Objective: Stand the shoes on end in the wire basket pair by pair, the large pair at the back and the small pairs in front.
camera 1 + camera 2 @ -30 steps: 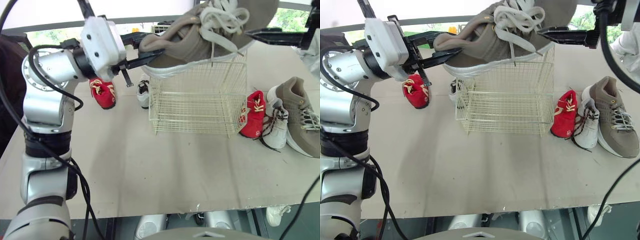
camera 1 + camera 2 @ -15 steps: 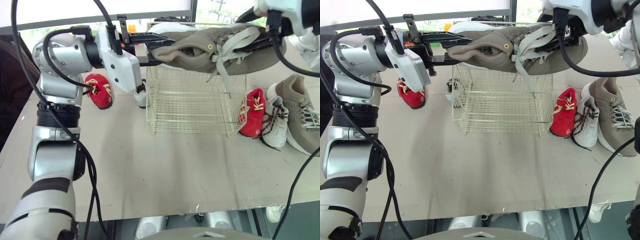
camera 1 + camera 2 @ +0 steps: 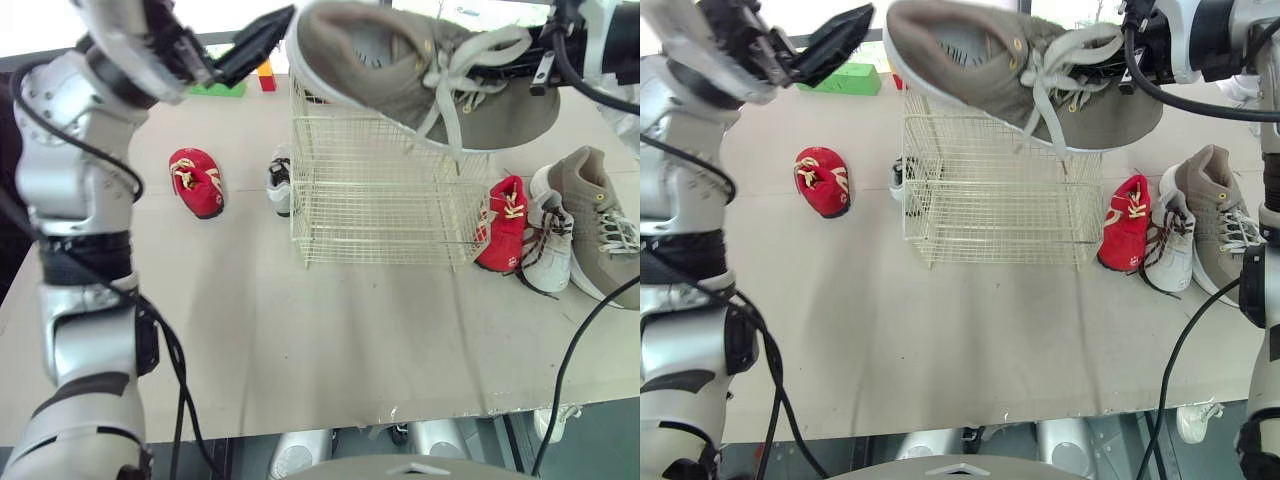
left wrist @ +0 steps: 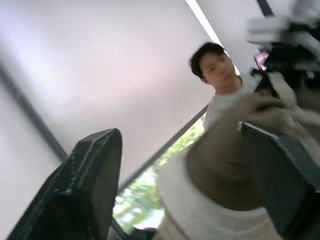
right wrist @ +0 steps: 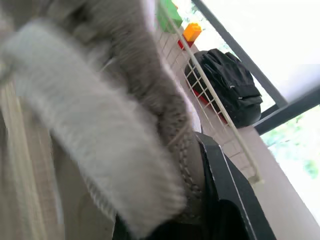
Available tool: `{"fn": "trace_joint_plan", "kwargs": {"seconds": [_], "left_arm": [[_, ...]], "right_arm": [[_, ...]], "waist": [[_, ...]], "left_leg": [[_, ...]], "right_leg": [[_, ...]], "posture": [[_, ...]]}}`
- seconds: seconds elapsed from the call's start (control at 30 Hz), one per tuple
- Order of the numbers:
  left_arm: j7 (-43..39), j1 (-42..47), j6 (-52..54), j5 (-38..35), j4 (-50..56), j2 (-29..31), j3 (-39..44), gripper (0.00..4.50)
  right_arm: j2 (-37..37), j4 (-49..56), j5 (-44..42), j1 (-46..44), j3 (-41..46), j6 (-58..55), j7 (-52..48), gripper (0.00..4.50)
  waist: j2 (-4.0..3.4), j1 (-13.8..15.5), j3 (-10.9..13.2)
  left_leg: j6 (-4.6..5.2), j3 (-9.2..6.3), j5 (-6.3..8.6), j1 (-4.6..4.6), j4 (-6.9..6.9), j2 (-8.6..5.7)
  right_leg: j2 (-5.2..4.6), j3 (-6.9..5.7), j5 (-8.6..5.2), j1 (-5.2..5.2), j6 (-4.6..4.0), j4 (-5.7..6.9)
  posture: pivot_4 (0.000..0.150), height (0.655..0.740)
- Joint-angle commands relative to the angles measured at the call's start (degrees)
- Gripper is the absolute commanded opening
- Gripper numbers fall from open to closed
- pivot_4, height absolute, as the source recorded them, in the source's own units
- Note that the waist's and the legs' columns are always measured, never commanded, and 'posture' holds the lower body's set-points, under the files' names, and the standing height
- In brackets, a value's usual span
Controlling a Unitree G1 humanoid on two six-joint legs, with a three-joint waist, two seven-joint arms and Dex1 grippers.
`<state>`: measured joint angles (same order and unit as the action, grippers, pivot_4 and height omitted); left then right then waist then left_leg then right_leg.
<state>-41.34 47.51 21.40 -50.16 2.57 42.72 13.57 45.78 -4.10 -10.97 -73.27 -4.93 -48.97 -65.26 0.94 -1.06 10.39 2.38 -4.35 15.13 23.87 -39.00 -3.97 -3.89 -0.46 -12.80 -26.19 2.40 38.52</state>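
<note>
Hanging tilted above the basket, heel toward the robot's left, the large shoe is pinched near its toe end by the right gripper. The left gripper sits just beside the heel, fingers spread wide, not touching it. Its mate lies on the table, right of the basket.

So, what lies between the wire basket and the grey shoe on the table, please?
A small red shoe, then a small white shoe, seen in both eye views.
</note>
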Motion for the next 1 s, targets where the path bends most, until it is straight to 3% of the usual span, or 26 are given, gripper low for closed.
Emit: {"fn": "trace_joint_plan", "kwargs": {"seconds": [0.03, 0.17, 0.37, 0.5, 0.63, 0.87, 1.0], "left_arm": [[12.78, -4.08, 12.56, -11.23, 6.80, -2.65, 4.61, 4.17], [24.72, -10.40, 21.07, -21.51, 13.59, -9.28, 3.25, 4.17], [26.90, -9.77, 25.10, -28.21, 15.98, -16.16, -0.48, 4.17], [24.22, -8.01, 26.45, -28.62, 14.34, -16.49, -0.55, 4.17], [19.30, -8.16, 30.42, -36.61, 14.00, -14.58, 1.85, 4.17], [15.97, -7.73, 31.97, -40.94, 11.31, -12.96, 3.05, 4.17], [17.37, -6.86, 30.27, -34.91, 10.45, -13.97, 0.79, 4.17]], "right_arm": [[-3.51, 8.74, -5.13, -0.38, 9.23, -7.80, 8.62, 0.00], [-8.75, 19.90, -11.09, 3.50, 13.81, -15.76, 14.62, 0.00], [-12.95, 27.08, -15.22, 8.18, 14.75, -19.85, 21.56, 0.00], [-13.58, 29.53, -17.31, 10.67, 15.11, -21.06, 24.37, 0.00], [-13.33, 30.24, -18.65, 12.14, 16.32, -22.42, 27.33, 0.00], [-12.30, 29.87, -22.57, 12.46, 18.51, -24.75, 29.37, 0.00], [-13.15, 31.33, -27.46, 12.50, 20.40, -26.66, 29.07, 0.00]], "waist": [[0.00, 0.19, 0.00], [0.08, 0.97, -0.04], [0.11, 1.30, -0.06], [0.10, 0.92, -0.07], [0.09, 0.02, -0.07], [0.06, 0.25, -0.09], [0.06, 0.40, -0.09]], "left_leg": [[0.00, 0.00, 0.00, 0.00, -0.08, 0.00], [-0.01, -0.08, 0.00, -0.02, -0.32, -0.06], [-0.01, -0.08, -0.01, -0.05, -0.40, -0.13], [-0.02, -0.04, -0.01, -0.09, -0.38, -0.14], [-0.02, -0.01, -0.01, -0.11, -0.37, -0.13], [-0.01, 0.01, -0.01, -0.14, -0.36, -0.11], [-0.01, 0.01, -0.01, -0.13, -0.36, -0.12]], "right_leg": [[0.00, -0.01, 0.00, 0.00, 0.00, 0.07], [-0.06, -0.05, 0.00, 0.11, 0.00, 0.22], [-0.10, -0.06, 0.01, 0.17, 0.00, 0.27], [-0.09, -0.03, 0.00, 0.17, -0.01, 0.29], [-0.08, 0.01, 0.00, 0.17, -0.01, 0.30], [-0.07, 0.03, 0.00, 0.18, -0.01, 0.29], [-0.07, 0.03, 0.00, 0.19, -0.01, 0.28]], "posture": [[0.150, 0.7400], [0.150, 0.7400], [0.150, 0.7400], [0.150, 0.7400], [0.150, 0.7400], [0.150, 0.7400], [0.150, 0.7400]]}}
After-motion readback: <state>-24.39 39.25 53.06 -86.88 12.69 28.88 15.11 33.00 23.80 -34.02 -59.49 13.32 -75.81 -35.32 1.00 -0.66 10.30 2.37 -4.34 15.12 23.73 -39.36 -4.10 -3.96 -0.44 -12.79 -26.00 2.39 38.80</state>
